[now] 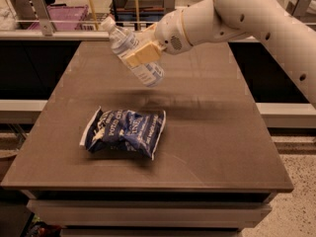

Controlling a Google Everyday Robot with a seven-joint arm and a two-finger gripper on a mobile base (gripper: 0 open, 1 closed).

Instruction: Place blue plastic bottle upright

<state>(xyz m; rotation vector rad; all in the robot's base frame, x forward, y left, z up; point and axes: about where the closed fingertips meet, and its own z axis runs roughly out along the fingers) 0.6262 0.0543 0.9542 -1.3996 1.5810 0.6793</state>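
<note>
The blue plastic bottle [134,54] is a clear bottle with a white cap and a pale blue-white label. It hangs in the air above the far part of the brown table [207,132], tilted with its cap up and to the left. My gripper [140,53] is shut on the bottle's middle, its tan fingers [143,55] across the body. The white arm reaches in from the upper right.
A dark blue crinkled chip bag [123,132] lies on the table's near left part. A railing and a purple bin [61,16] stand behind the far edge. The table's right edge drops to the floor.
</note>
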